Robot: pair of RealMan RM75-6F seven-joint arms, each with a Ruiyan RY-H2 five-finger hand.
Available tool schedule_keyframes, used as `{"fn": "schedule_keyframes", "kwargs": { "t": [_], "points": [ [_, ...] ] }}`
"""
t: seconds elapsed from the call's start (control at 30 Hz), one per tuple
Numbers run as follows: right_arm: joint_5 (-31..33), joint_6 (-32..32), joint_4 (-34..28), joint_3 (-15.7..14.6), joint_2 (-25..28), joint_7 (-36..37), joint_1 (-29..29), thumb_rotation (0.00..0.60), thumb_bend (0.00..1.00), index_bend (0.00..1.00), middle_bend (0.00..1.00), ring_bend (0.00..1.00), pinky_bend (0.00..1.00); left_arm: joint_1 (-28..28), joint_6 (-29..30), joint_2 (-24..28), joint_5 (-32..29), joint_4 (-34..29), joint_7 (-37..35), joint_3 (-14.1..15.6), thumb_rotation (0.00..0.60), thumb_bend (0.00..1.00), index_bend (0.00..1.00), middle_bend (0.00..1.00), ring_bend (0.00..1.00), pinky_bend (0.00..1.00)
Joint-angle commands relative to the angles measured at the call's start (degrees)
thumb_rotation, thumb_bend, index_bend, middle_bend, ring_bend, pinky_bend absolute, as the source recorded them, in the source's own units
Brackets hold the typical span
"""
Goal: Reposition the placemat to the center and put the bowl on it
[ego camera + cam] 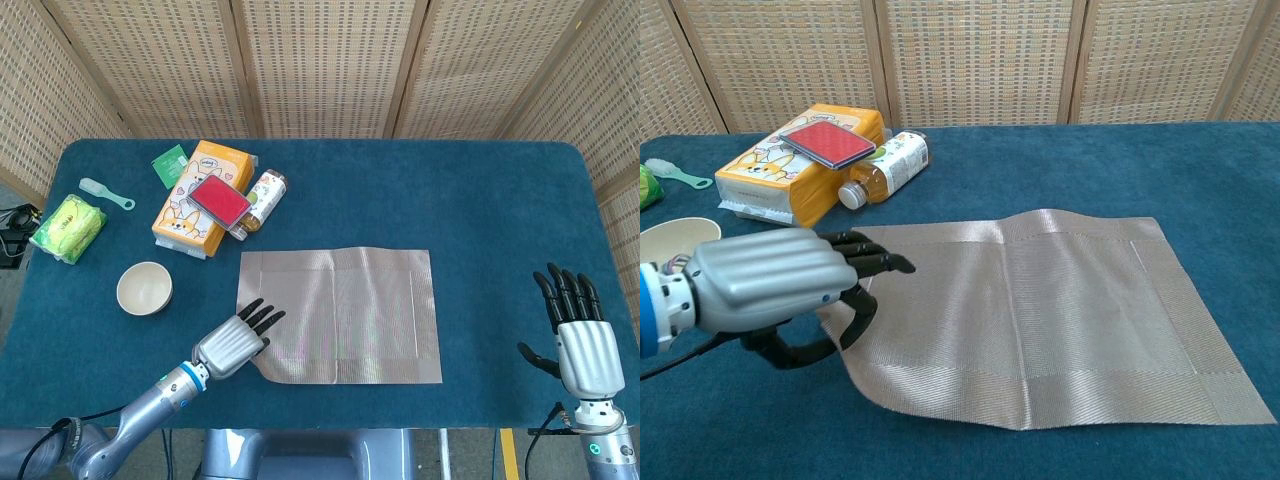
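Observation:
The beige woven placemat (345, 310) (1060, 310) lies on the blue table, about in the middle near the front edge. My left hand (233, 343) (780, 290) pinches the placemat's front left corner, which is lifted off the cloth. The cream bowl (144, 288) (670, 240) stands empty to the left of the mat, apart from it. My right hand (580, 335) hangs at the front right, fingers spread, holding nothing; the chest view does not show it.
At the back left lie an orange box (195, 205) (790, 175) with a red case (220, 197) on top, a small bottle (262, 195) (885, 168), a green packet (170, 165), a green brush (105, 193) and a yellow-green bag (68, 226).

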Motion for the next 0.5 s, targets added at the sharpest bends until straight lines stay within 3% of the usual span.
{"fn": "schedule_keyframes", "kwargs": {
  "t": [0.03, 0.5],
  "points": [
    [0.0, 0.0, 0.0, 0.0, 0.1, 0.0, 0.0, 0.600, 0.00, 0.00, 0.00, 0.00, 0.00, 1.2, 0.3, 1.4, 0.4, -1.9, 1.1, 1.7, 0.600, 0.51, 0.79, 0.00, 0.00, 0.00],
    [-0.2, 0.1, -0.4, 0.1, 0.4, 0.2, -0.2, 0.600, 0.00, 0.00, 0.00, 0.00, 0.00, 3.9, 1.4, 3.4, 0.9, -3.1, 5.2, 4.1, 0.600, 0.52, 0.79, 0.00, 0.00, 0.00]
  ]
}}
